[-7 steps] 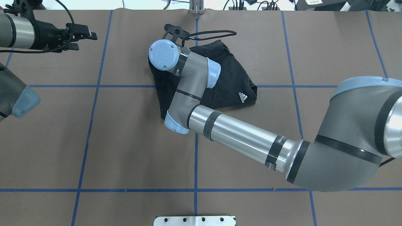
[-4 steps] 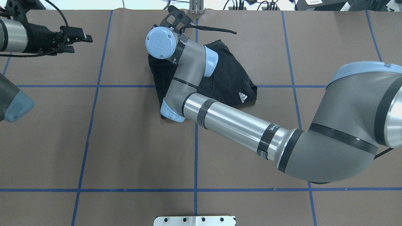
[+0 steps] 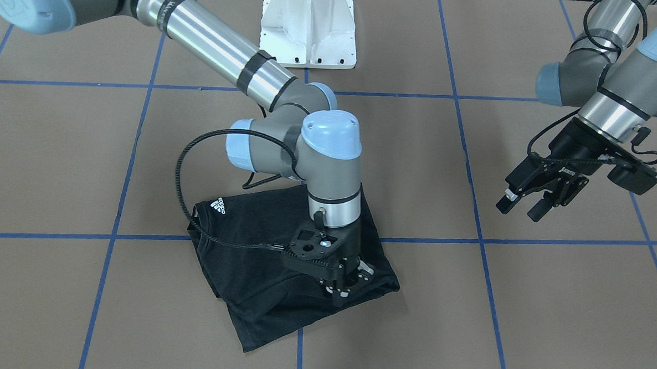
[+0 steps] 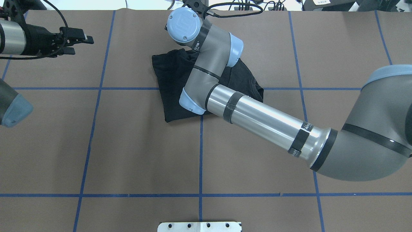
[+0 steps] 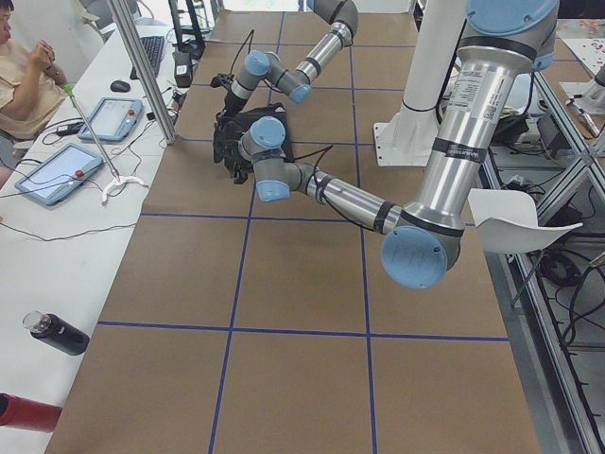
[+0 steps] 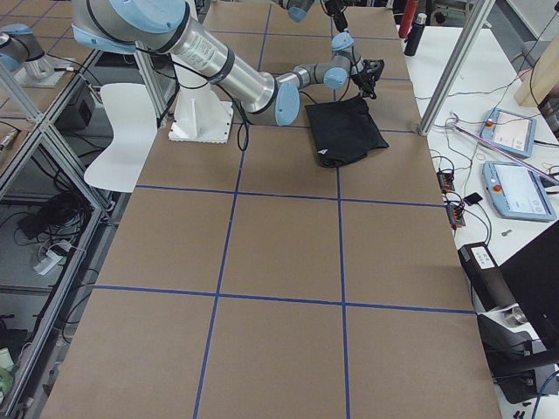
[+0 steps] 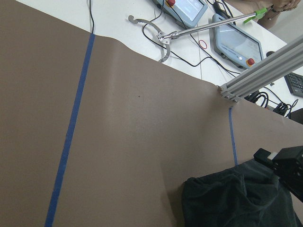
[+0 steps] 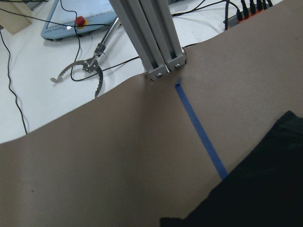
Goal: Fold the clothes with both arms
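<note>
The T-shirt [image 3: 257, 284] is lying folded in a black bundle near the middle of the tabletop [image 3: 494, 325]. We are seeing the right arm [image 3: 329, 168] reaching over it, its jaws just above the shirt's edge farthest from the robot, whether open or shut is unclear, gripping nothing we can make out. The left arm [image 3: 614, 108] is hanging well off to the side, its jaws spread and empty.

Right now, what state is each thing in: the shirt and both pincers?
T-shirt, folded up, lying on the table.
Left pincer, open, empty, clear of the T-shirt.
Right pincer, low over the T-shirt; open or shut unclear.
</note>
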Motion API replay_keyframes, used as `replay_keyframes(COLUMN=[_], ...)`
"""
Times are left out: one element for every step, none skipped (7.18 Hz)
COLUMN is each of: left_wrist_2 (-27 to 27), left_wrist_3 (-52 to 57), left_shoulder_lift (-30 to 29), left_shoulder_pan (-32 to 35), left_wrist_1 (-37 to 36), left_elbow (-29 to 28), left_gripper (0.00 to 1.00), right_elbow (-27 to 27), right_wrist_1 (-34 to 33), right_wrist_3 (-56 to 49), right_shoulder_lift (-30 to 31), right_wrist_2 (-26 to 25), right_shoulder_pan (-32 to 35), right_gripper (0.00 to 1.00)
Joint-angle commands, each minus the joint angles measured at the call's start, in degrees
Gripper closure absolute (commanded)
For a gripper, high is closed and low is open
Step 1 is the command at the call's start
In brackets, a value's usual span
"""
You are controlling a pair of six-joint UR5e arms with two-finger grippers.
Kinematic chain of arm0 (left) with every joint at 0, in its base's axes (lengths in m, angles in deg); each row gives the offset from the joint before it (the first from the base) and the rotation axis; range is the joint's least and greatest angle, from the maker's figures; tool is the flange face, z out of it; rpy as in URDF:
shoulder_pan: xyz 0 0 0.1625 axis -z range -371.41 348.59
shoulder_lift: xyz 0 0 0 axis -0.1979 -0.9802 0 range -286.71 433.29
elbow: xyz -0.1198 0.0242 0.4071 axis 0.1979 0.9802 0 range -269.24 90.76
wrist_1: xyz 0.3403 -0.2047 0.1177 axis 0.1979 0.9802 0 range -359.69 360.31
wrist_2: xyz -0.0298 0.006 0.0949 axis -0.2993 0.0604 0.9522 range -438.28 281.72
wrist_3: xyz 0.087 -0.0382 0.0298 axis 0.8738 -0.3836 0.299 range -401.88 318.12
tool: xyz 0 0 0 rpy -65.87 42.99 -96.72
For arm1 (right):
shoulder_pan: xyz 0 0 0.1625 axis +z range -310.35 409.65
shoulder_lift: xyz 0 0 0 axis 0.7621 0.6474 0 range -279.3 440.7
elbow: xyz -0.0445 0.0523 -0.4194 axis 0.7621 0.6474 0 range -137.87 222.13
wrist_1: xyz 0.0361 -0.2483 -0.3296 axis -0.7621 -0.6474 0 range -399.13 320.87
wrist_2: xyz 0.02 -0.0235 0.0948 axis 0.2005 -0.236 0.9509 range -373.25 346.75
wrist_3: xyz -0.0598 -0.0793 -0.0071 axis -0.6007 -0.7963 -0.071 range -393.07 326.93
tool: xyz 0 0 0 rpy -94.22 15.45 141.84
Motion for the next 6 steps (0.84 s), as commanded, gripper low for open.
replay_keyframes(left_wrist_2=[0.03, 0.03, 0.29, 0.3, 0.38, 0.38], left_wrist_3=[-0.25, -0.25, -0.42, -0.42, -0.42, -0.42], left_shoulder_lift=[0.0, 0.0, -0.17, 0.0, -0.17, -0.17], left_shoulder_pan=[-0.1, -0.19, -0.45, -0.45, -0.45, -0.45], left_wrist_1=[-0.27, -0.27, -0.44, -0.44, -0.44, -0.44], left_elbow=[0.03, 0.03, -0.05, -0.05, -0.05, -0.05], left_gripper=[0.0, 0.0, 0.0, 0.0, 0.0, 0.0], right_elbow=[-10.3, -10.15, -10.15, -9.63, -7.71, -1.17], right_wrist_1=[-4.36, -4.44, -4.44, -4.44, -3.92, -0.26], right_wrist_3=[-7.29, -9.91, -10.81, -10.99, -10.99, -9.95], right_shoulder_lift=[8.57, 10.08, 10.71, 11.67, 10.99, 6.8], right_wrist_2=[4.98, 5.25, 6.73, 6.84, 6.75, 5.36], right_shoulder_pan=[0.84, 0.84, 0.84, 0.75, 0.58, 0.57], right_gripper=[1.0, 1.0, 1.0, 1.0, 1.0, 1.0])
